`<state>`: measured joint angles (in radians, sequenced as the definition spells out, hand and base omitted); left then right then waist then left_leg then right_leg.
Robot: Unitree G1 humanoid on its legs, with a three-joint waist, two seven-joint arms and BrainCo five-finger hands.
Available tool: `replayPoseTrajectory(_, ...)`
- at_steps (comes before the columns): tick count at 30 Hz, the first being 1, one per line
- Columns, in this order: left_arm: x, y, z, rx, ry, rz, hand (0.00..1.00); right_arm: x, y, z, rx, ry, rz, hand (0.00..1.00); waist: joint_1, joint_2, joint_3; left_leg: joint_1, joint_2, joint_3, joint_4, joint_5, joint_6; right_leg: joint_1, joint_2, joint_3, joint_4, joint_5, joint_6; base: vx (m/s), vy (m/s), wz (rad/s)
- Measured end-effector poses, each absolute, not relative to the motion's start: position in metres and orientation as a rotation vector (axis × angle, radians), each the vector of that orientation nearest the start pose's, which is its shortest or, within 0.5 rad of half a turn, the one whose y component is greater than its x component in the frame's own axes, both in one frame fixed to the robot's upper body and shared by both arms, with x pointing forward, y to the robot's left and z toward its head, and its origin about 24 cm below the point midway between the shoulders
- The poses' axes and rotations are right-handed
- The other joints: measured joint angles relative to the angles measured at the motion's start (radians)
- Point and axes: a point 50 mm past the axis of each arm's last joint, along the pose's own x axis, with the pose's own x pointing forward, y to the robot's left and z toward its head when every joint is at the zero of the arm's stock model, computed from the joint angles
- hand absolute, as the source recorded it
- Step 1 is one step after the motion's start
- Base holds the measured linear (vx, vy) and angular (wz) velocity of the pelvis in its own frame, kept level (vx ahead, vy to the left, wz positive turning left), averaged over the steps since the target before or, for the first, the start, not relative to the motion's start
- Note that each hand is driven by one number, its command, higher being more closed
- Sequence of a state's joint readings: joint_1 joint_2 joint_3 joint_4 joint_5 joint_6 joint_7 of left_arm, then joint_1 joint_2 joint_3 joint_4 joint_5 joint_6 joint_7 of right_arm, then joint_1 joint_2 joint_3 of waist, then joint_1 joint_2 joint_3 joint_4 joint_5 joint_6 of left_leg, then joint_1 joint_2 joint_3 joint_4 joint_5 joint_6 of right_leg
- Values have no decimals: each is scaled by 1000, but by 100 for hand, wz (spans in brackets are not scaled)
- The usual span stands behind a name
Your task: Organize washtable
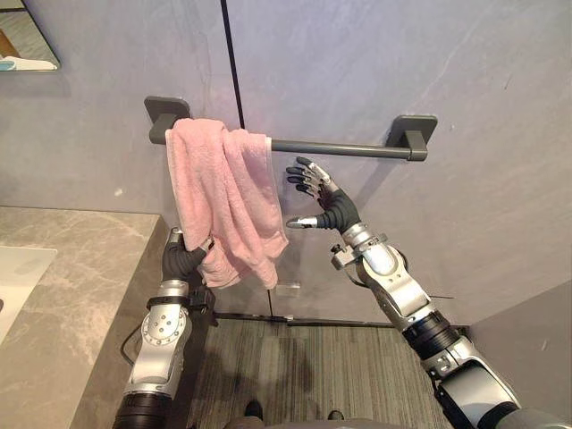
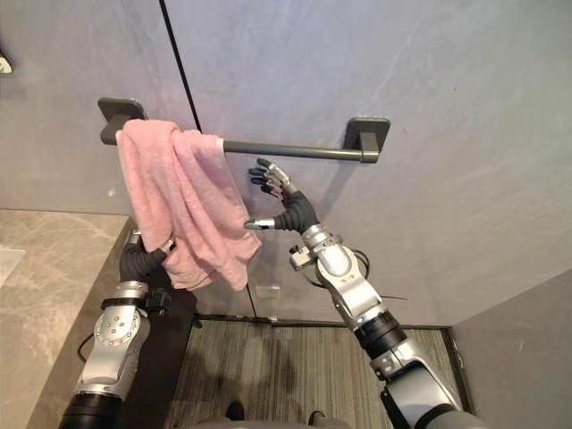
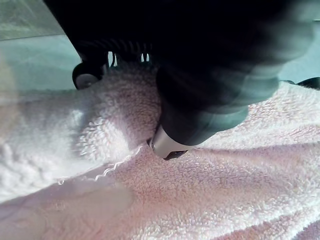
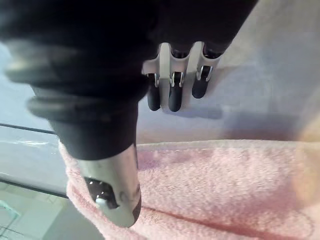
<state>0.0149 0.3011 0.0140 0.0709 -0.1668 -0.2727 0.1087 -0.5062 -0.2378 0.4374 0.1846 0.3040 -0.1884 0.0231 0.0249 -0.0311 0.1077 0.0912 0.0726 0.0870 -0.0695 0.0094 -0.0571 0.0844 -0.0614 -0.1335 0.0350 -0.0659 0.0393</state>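
Observation:
A pink towel hangs bunched over the left end of a dark grey towel bar on the grey wall. My left hand reaches up under the towel's lower left corner, its fingers curled into the cloth; in the left wrist view its thumb presses on the pink pile. My right hand is raised just right of the towel, below the bar. It is open, with straight fingers spread towards the wall and the thumb pointing at the towel's right edge.
A marble counter with a white sink lies at the lower left, close beside my left arm. A mirror corner shows at the top left. Grey striped floor lies below the wall.

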Motion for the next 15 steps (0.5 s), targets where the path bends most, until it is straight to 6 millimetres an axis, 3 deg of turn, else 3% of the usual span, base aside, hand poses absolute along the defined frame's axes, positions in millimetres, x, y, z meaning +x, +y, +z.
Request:
replayPoseTrajectory(9,250,216,64,140,-209,108,100,318,-47,137,-1,-365,561,0,22,-5,-2,-2,14,-4,-1,6,-9,0,13,1,0,0,-3,-11,-7,0)
replayPoseTrajectory(10,250,216,64,143,-210,107,100,318,-46,138,-2,-367,565,100,22,-5,-2,-3,15,-4,-1,6,-10,0,14,1,0,0,-3,0,0,0)
replayPoseTrajectory(15,250,214,64,142,-211,97,100,319,-40,144,-10,-381,590,100,22,-5,-2,-8,19,-4,-2,7,-11,0,18,1,-1,-1,-5,-13,-6,0)
